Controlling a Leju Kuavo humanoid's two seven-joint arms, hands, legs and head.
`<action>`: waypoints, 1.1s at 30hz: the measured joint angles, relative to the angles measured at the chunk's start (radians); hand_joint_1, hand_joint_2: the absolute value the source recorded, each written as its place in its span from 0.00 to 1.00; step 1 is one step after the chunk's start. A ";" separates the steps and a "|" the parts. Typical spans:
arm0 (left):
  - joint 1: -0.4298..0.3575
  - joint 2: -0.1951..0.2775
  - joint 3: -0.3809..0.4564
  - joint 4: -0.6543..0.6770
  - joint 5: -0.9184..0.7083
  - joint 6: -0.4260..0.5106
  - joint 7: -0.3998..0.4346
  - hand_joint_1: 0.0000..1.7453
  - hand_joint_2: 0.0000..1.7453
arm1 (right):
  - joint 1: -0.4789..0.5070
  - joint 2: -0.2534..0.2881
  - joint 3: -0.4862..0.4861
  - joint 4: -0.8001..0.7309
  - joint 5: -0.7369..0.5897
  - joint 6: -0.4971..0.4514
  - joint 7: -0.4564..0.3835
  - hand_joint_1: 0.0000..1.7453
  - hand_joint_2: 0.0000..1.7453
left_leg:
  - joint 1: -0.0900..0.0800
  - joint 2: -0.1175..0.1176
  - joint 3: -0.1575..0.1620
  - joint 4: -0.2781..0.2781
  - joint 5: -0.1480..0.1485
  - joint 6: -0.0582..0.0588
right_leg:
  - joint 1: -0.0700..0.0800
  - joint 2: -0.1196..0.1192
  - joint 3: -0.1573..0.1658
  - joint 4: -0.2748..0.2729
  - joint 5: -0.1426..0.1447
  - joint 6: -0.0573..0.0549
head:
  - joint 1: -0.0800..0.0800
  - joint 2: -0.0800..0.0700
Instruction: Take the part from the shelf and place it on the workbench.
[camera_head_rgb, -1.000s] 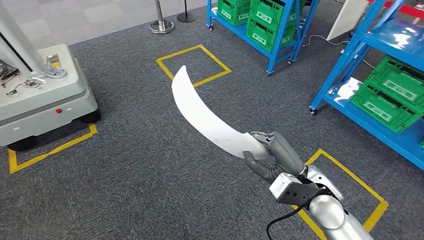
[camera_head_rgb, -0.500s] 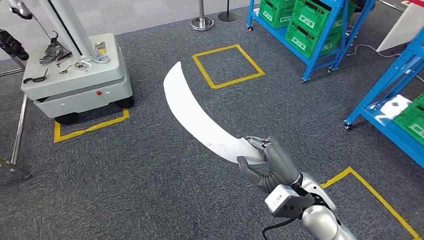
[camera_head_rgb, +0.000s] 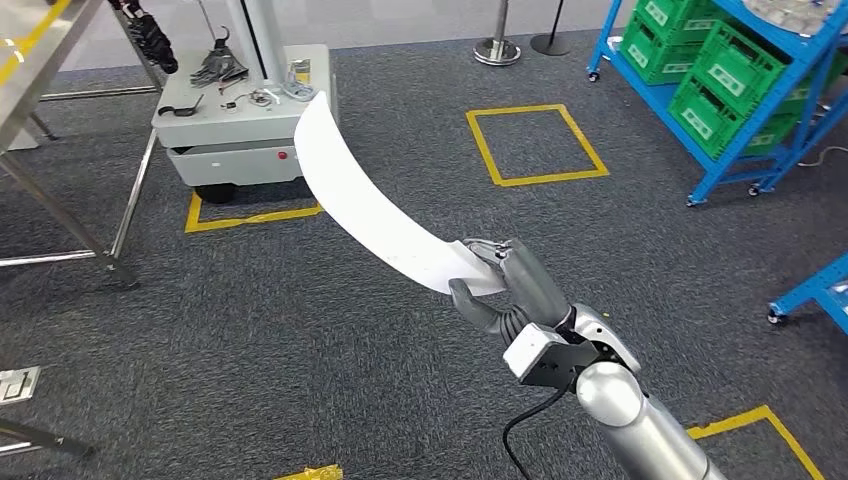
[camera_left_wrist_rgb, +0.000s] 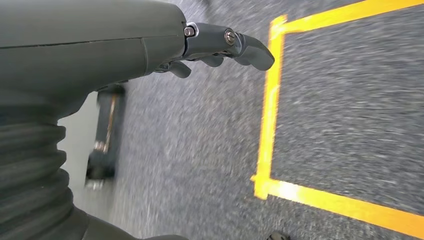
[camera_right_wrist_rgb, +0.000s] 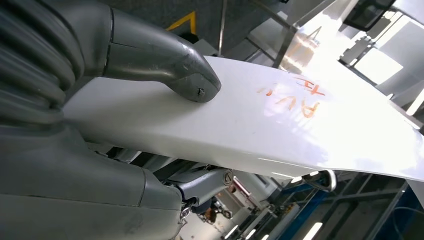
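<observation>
The right robot hand (camera_head_rgb: 510, 290) grips one end of the part (camera_head_rgb: 365, 205), a long, curved white panel (orange marks are written on it in the right wrist view), with the thumb (camera_right_wrist_rgb: 187, 75) pressed on one face and the fingers (camera_right_wrist_rgb: 205, 182) curled under the other. The part is carried in the air above the grey carpet floor (camera_head_rgb: 300, 350), its free end reaching toward a grey wheeled cart (camera_head_rgb: 240, 120) that stands by yellow floor tape (camera_head_rgb: 250, 215). A metal tabletop (camera_head_rgb: 30, 45) edge shows at the far left, and a blue shelf (camera_head_rgb: 730, 110) with green crates (camera_head_rgb: 735, 85) stands at the right. The left robot hand (camera_left_wrist_rgb: 150, 50) holds nothing, its fingers (camera_left_wrist_rgb: 250, 47) loosely extended over the carpet beside a yellow tape square (camera_left_wrist_rgb: 270, 125).
</observation>
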 joint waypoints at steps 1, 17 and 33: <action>0.002 0.000 0.005 0.000 0.002 0.000 0.004 0.00 1.00 | 0.001 0.000 0.001 -0.001 0.002 -0.008 0.003 1.00 1.00 | 0.000 -0.015 -0.001 0.001 0.001 -0.003 | -0.001 0.024 0.030 -0.069 0.029 -0.005 | 0.000 0.000; 0.012 -0.002 0.012 0.001 -0.031 -0.006 -0.043 0.00 1.00 | 0.057 0.020 -0.005 -0.034 0.043 0.029 0.027 1.00 1.00 | 0.001 0.145 0.001 0.034 -0.022 -0.050 | 0.011 -0.115 0.077 -0.171 0.055 -0.034 | -0.005 0.000; 0.014 -0.068 0.012 0.005 -0.067 -0.027 0.045 0.00 1.00 | 0.155 0.022 -0.050 -0.098 0.109 0.059 0.074 1.00 1.00 | 0.004 -0.025 -0.007 0.003 0.008 -0.013 | -0.002 0.048 0.067 -0.141 0.044 -0.003 | 0.001 0.000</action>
